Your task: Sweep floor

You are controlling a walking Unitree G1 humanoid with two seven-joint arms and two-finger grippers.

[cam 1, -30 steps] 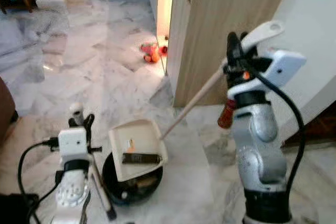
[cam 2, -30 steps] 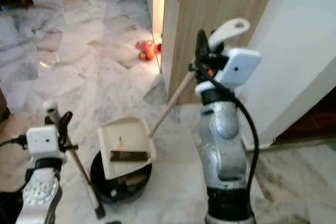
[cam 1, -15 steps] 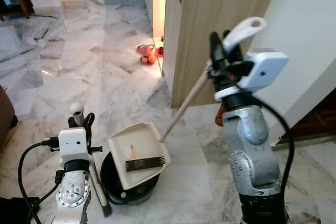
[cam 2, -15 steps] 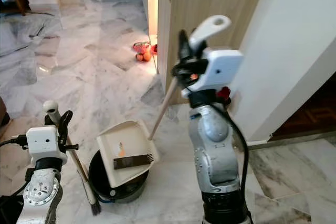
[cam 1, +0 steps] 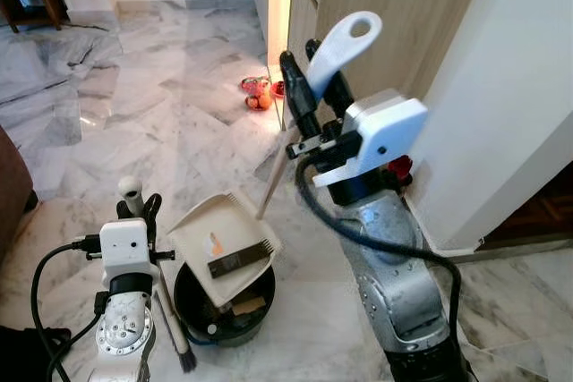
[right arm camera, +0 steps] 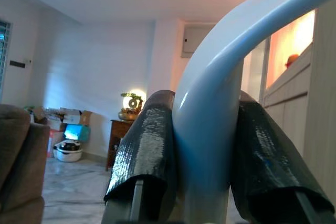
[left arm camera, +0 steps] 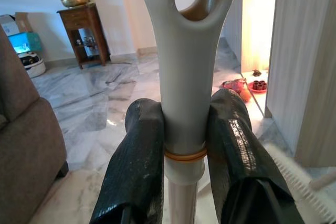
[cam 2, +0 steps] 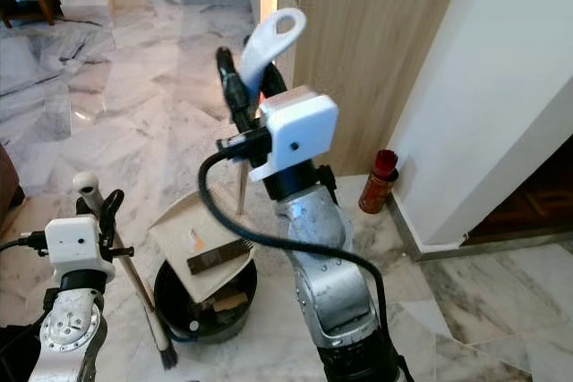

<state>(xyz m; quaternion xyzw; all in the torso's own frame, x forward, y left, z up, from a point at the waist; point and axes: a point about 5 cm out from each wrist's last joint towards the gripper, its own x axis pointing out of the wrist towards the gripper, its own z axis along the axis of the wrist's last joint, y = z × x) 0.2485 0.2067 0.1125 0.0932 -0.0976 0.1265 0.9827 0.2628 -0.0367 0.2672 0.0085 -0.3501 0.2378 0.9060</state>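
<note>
Right gripper [cam 1: 309,78] is clamping the pale handle of the dustpan [cam 1: 224,248]; in the right wrist view both black fingers [right arm camera: 144,150] are pressing against the handle's looped grip with no gap visible. The dustpan is hanging tilted over the dark round bin [cam 1: 219,315], its pan carrying a small orange scrap and a dark oblong object. Left gripper [left arm camera: 181,145] is gripping the broom [cam 1: 166,310] just under its holed end cap, fingers closed tight on either side of the shaft above an orange band. The broom is standing nearly upright beside the bin, bristle end down on the marble floor [cam 1: 134,123]. Red-orange items [cam 1: 260,94] are lying by the lit doorway
</note>
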